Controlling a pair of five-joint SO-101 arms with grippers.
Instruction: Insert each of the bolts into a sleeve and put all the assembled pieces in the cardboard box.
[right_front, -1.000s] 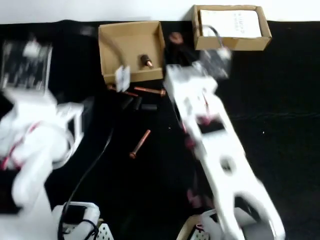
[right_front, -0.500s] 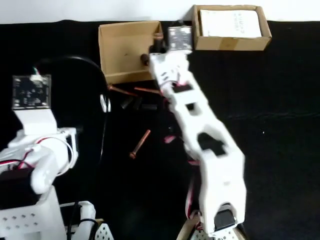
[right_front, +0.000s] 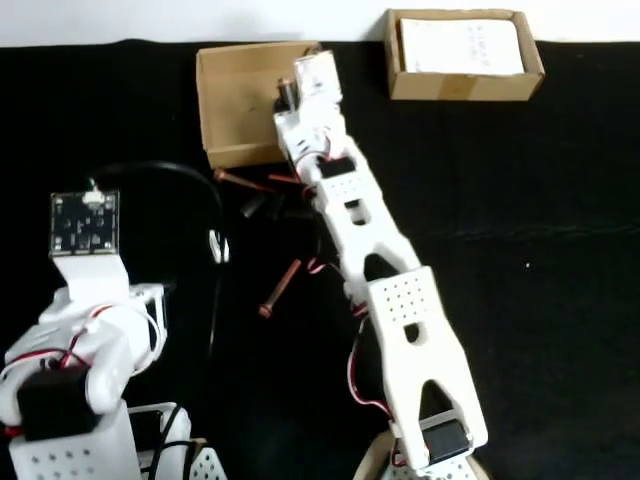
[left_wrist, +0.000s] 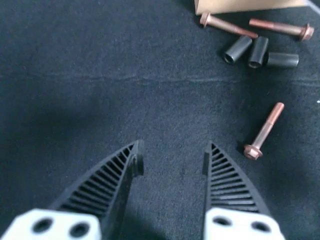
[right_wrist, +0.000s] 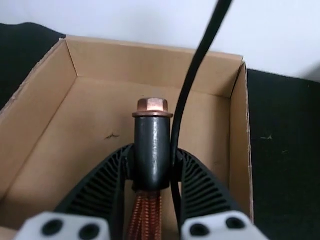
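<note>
Between the fingers of the right gripper (right_wrist: 152, 161) an assembled piece is clamped. The sleeve (right_wrist: 151, 140) is pinched at its middle, and the bolt (right_wrist: 152, 106) head is seen poking out at the far end, so the long axis runs straight out from the wrist. Past it lies the box (right_wrist: 150, 62) floor. The piece is judged to hang over the opening, near one side wall, with only a release needed. Well back, the left gripper (left_wrist: 172, 157) is held wide apart over the table (left_wrist: 75, 75), a loose bolt (left_wrist: 263, 131) near it.

Black table (right_front: 560, 300), bolts (left_wrist: 263, 131), sleeves (left_wrist: 258, 51), cardboard boxes (right_front: 462, 85)
</note>
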